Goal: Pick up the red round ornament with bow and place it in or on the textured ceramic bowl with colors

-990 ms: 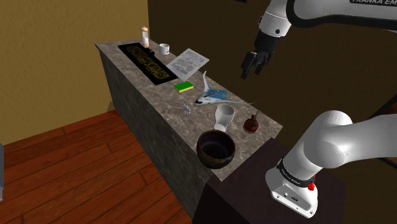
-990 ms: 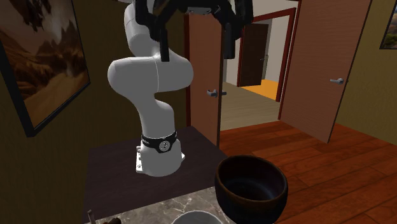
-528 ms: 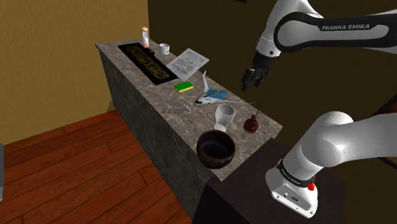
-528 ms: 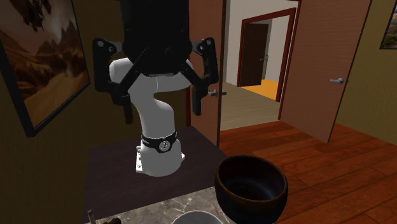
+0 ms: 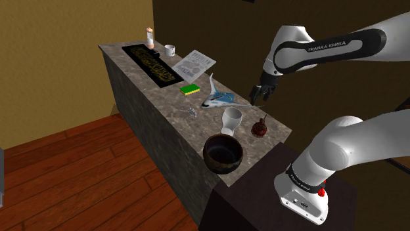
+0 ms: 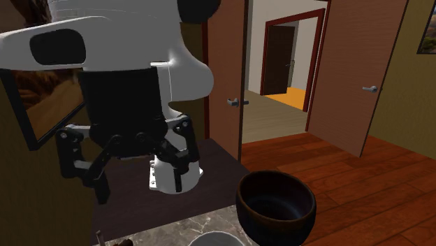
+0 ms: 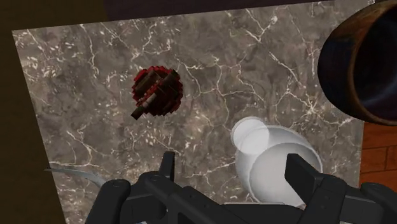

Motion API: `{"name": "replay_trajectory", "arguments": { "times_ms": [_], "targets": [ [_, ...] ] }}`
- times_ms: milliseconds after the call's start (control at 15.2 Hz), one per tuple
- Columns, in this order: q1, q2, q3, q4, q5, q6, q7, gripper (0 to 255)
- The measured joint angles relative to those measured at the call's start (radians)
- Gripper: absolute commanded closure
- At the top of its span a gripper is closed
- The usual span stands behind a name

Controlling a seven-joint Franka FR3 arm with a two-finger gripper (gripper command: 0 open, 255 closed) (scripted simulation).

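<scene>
Shoulder view: everything is placed from the white cup on the table.
Bowl: dark, just in front of the white cup, at the table's front edge.
Pincer: above and right of the white cup, fingers spread, holding nothing.
Ornament: dark red, on the table right of the white cup, near but apart.
Risk: the wrist view puts the fingers closer to the white cup than to the ornament, so a straight descent would likely knock the cup.
Risk: an off-centre squeeze may roll the ornament away.

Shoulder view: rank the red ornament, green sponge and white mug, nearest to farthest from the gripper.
1. Red ornament, just below the gripper, at the counter's near end.
2. Green sponge, midway along.
3. White mug, far end.
</scene>
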Motion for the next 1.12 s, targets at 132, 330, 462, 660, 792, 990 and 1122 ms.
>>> {"name": "replay_trajectory", "arguments": {
  "times_ms": [132,330,462,660,792,990,1122],
  "targets": [
    [-0.017,0.047,-0.025,-0.023,-0.014,0.061,-0.012,0],
    [-0.044,0.143,-0.070,-0.050,-0.035,0.172,-0.038,0],
    [-0.061,0.220,-0.108,-0.049,-0.045,0.240,-0.067,0],
    [-0.078,0.318,-0.151,-0.054,-0.048,0.331,-0.098,0],
    [-0.080,0.390,-0.176,-0.048,-0.037,0.391,-0.124,0],
    [-0.071,0.450,-0.187,-0.058,-0.019,0.458,-0.137,0],
    [-0.064,0.488,-0.192,-0.066,-0.002,0.502,-0.149,0]
  ]
}}
